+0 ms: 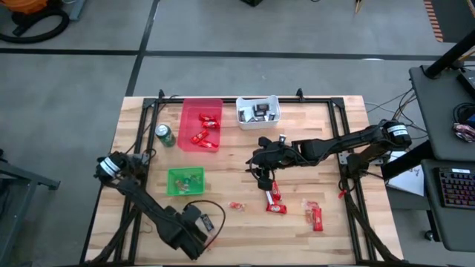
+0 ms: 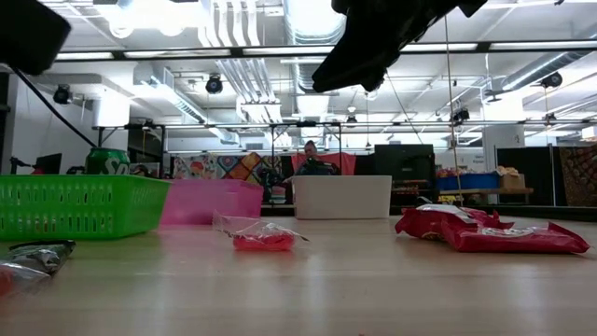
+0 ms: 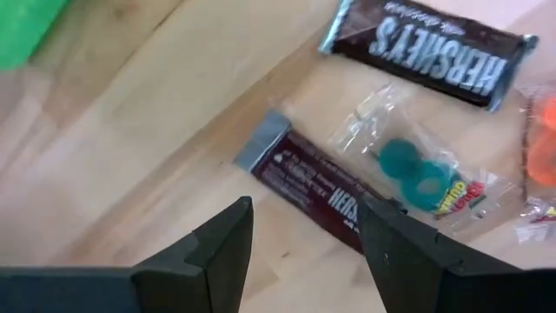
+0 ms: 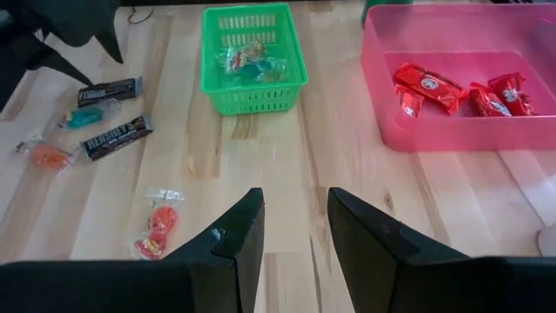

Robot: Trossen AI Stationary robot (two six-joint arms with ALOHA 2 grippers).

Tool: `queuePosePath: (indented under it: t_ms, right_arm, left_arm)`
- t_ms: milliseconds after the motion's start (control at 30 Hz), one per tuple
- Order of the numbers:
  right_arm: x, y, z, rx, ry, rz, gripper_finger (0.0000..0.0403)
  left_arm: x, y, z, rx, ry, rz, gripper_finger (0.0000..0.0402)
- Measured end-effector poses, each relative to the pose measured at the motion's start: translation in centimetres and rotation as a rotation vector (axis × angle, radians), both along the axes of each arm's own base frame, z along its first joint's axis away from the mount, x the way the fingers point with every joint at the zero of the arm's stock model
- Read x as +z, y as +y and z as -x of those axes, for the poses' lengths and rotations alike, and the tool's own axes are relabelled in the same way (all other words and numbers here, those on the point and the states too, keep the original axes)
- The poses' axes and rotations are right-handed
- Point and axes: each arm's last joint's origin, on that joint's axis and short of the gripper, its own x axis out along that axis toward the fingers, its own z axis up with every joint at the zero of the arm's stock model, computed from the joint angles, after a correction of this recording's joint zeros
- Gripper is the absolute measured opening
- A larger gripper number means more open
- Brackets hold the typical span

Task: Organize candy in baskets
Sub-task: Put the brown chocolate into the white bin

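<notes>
My left end effector hangs low over the near-left part of the tabletop, fingers spread, nothing between them. Just ahead of it lie two dark bars, a clear packet with teal sweets and an orange piece.

My right end effector sits above mid-tabletop, fingers apart with only bare wood showing through the gap. No grip.

Red bin at the far side: several red bars inside. Green can stands just beside its left wall. White bin to its right, dark and silver pieces inside. Green basket nearer, holding a few mixed sweets.

Loose on the wood right of centre: red bars, another red bar, a small red-orange packet.
</notes>
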Motion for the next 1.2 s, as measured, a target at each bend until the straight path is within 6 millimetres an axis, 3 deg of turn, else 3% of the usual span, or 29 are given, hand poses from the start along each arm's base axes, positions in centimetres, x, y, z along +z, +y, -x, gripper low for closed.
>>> queuePosePath:
  t_ms: [300, 600, 933, 1067, 1200]
  right_arm:
    - [0.5, 0.1, -0.2, -0.016, -0.012, -0.030, 0.0123]
    - [0.7, 0.7, -0.2, 0.011, -0.020, -0.018, 0.0123]
    - [0.7, 1.0, -0.1, 0.021, -0.016, -0.017, 0.0123]
    - [0.7, 1.0, -0.1, 0.016, -0.016, -0.021, 0.0123]
    - [0.7, 1.0, -0.1, 0.017, -0.017, -0.022, 0.0123]
  left_arm:
    - [0.0, -1.6, 0.7, 0.332, -0.128, 0.014, 0.0190]
    - [-1.5, -2.9, 1.8, 0.467, -0.193, -0.045, 0.0190]
    - [-2.5, -3.2, 1.7, 0.450, -0.180, -0.064, 0.0190]
    - [-2.5, -2.9, 2.5, 0.360, -0.007, -0.064, 0.0190]
    - [-2.5, -3.0, 2.6, 0.311, 0.022, -0.044, 0.0190]
